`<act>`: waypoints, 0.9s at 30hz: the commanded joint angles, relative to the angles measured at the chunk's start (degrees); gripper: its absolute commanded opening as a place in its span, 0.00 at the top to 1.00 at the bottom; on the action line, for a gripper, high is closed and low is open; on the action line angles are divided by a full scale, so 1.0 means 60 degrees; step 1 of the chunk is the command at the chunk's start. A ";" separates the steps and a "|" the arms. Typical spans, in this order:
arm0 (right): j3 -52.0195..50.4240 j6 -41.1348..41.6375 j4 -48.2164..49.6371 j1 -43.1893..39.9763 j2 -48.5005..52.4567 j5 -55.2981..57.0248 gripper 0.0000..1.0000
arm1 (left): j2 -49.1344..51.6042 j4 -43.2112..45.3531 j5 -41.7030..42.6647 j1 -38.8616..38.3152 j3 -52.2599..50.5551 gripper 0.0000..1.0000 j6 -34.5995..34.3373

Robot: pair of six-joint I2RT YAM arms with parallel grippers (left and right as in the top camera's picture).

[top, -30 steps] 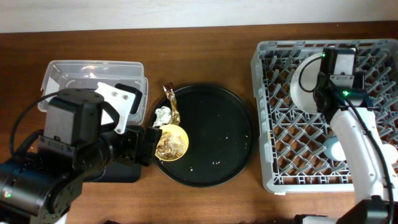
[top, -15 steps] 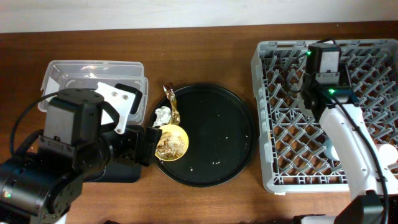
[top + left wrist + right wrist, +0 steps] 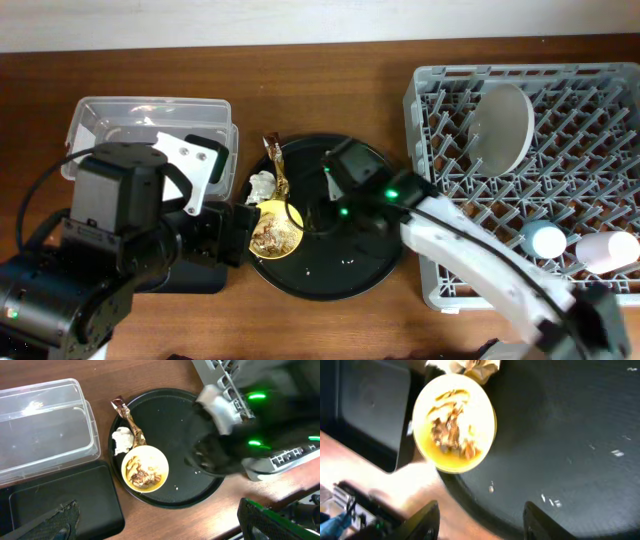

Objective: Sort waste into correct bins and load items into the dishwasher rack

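Overhead: small yellow bowl (image 3: 276, 228) of brownish scraps (image 3: 272, 234) being borne by large round black tray (image 3: 375, 235); right gripper (image 3: 322, 205) being held just beside it.
Left wrist: left gripper (image 3: 157, 515) being held wide, empty.
Right wrist: right gripper (image 3: 481, 510) being held part open, empty, near bowl (image 3: 454, 422).

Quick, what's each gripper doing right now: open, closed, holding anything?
Left gripper: open, holding nothing.
Right gripper: open, holding nothing.
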 commanded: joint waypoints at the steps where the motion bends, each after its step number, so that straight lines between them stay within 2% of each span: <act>1: -0.0018 0.0357 0.0535 0.0004 0.0929 -0.0827 0.49 | -0.0029 0.0029 -0.0069 0.0018 0.0087 0.00 0.0149; 5: -0.0015 0.0295 0.0219 -0.1155 0.0069 -0.0645 0.50 | -0.0029 0.0029 -0.0069 0.0018 0.0087 0.00 0.0149; 7: -0.0015 -0.0871 -0.0397 -0.2142 -0.1574 -0.0648 0.50 | -0.0029 0.0029 -0.0069 0.0018 0.0087 0.00 0.0146; 8: -0.0015 -0.1253 -0.0696 -0.2189 -0.2393 -0.0503 0.50 | -0.0029 0.0029 -0.0069 0.0018 0.0087 0.00 0.0149; 11: -0.0015 -0.1373 -0.1228 -0.2175 -0.4907 0.0452 0.49 | -0.0029 0.0153 0.0004 0.0018 0.0087 0.00 0.0146; 13: -0.0015 -0.1377 -0.1526 -0.2175 -0.6317 0.0790 0.43 | -0.0029 0.0182 0.0004 0.0018 0.0087 0.00 0.0117; 15: -0.0015 -0.1377 -0.1810 -0.2175 -0.6965 0.0787 0.31 | -0.0029 0.0339 0.0965 0.0018 0.0087 0.00 0.0109; 17: -0.0015 -0.1377 -0.2386 -0.2175 -0.7067 0.1056 0.29 | 0.0007 0.0605 0.1796 0.0018 0.0084 0.00 0.0109; 18: -0.0015 -0.1381 -0.2397 -0.2175 -0.7078 0.1300 0.25 | 0.0175 0.0517 0.1847 0.0018 0.0062 0.00 0.0113; 24: 0.0029 -0.1636 -0.2834 -0.2175 -0.7125 0.1100 0.23 | 0.1002 0.0175 0.1876 0.0018 0.0036 0.00 0.0113; 25: 0.0058 -0.1880 -0.2820 -0.2175 -0.7187 0.1100 0.20 | 0.1002 0.0171 0.1876 0.0018 0.0036 0.00 0.0113; 26: 0.0062 -0.1869 -0.2830 -0.2175 -0.7231 0.1089 0.06 | 0.0998 0.0171 0.1872 0.0018 0.0036 0.00 0.0113; 27: 0.0062 -0.1869 -0.2830 -0.2175 -0.7224 0.0878 0.02 | 0.1002 0.0171 0.1876 0.0018 0.0036 0.00 0.0113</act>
